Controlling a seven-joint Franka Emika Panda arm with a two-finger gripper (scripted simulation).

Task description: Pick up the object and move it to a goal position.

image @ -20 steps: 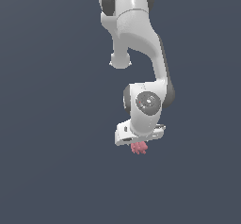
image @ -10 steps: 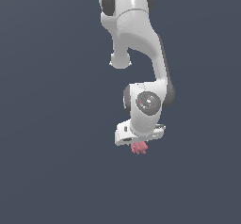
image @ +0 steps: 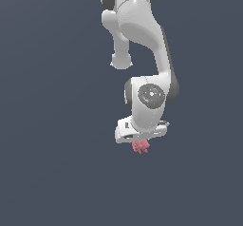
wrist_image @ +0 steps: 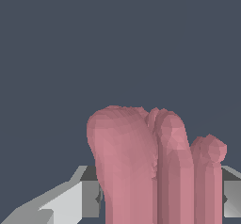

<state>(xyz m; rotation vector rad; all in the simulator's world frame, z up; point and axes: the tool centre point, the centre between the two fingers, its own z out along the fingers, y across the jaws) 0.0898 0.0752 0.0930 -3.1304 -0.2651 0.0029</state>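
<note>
Claw (image: 140, 143): mine, clamped on pink lobed object (image: 140, 146) | object hangs straight below, lobes pointing downward | goal unseen

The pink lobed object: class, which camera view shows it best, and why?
The wrist view. The pink object fills the lower middle of the frame there, its finger-like lobes distinct between the gripper fingers. The exterior view shows it only as a tiny pink lump beneath the gripper.
</note>
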